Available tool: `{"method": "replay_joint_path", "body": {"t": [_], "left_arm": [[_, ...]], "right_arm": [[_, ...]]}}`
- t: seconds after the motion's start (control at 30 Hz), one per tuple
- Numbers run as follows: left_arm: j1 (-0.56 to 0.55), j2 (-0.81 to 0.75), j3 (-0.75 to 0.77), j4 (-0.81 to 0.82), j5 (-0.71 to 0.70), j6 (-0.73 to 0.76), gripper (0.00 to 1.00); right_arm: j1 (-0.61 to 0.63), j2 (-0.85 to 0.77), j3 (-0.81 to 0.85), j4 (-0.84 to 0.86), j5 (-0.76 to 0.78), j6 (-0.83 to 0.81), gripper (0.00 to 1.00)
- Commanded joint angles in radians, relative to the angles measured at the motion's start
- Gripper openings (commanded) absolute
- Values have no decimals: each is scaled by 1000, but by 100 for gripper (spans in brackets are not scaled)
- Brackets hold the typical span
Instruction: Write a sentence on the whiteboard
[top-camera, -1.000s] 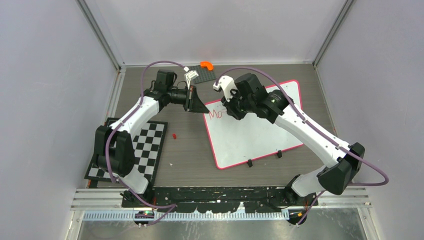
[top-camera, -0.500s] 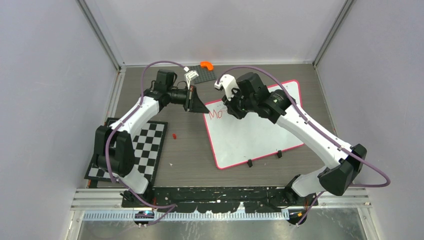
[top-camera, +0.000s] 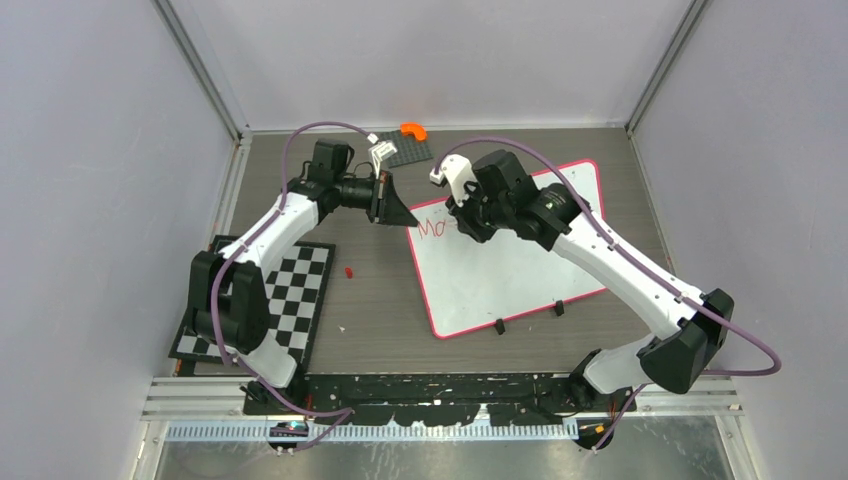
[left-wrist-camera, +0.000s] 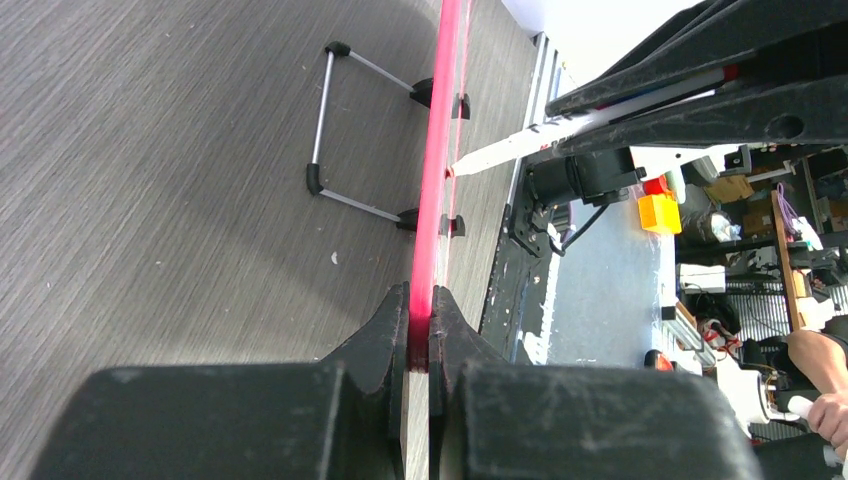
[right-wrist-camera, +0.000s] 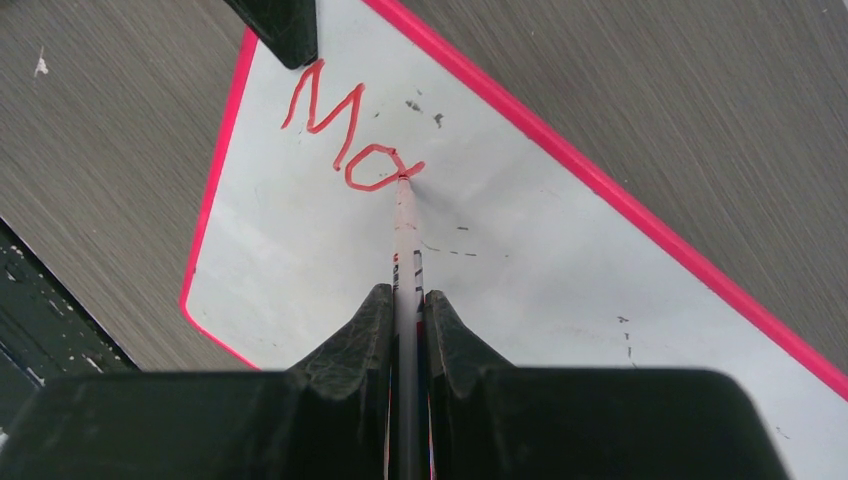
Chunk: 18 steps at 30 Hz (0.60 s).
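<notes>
The whiteboard (top-camera: 510, 250) stands tilted on the table, white with a pink-red rim (left-wrist-camera: 438, 170) and two black clips at its near edge. The sentence (right-wrist-camera: 345, 130) reads "Mo" in red at the board's far left corner, also seen from above (top-camera: 432, 229). My right gripper (right-wrist-camera: 408, 300) is shut on a white marker (right-wrist-camera: 404, 240) whose tip touches the board at the end of the "o". My left gripper (left-wrist-camera: 420, 300) is shut on the board's rim at its far left corner (top-camera: 405, 215).
A checkerboard mat (top-camera: 275, 300) lies at the left. A small red cap (top-camera: 348, 271) sits on the table between mat and board. A grey studded plate (top-camera: 405, 150) with an orange piece (top-camera: 412, 130) lies at the back.
My right gripper has moved slightly right along the top line, and the "o" after "M" has been closed. The left arm has not moved.
</notes>
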<state>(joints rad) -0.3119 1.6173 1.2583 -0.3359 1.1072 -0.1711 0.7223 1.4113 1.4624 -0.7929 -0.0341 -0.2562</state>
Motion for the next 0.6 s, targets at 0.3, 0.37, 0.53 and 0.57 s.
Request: {"method": "replay_joint_path", "body": {"t": [0.3, 0.37, 0.53, 0.57], "left_arm": [[-15, -5, 13, -33, -12, 13, 0], [-15, -4, 13, -33, -12, 13, 0], [-15, -4, 15, -34, -11, 13, 0], [-15, -4, 15, -33, -11, 13, 0]], "right_arm": [[-4, -65, -74, 10, 31, 7, 0], [-3, -57, -61, 12, 31, 3, 0], [-18, -27, -13, 21, 73, -10, 0], [-24, -21, -7, 21, 73, -10, 0]]}}
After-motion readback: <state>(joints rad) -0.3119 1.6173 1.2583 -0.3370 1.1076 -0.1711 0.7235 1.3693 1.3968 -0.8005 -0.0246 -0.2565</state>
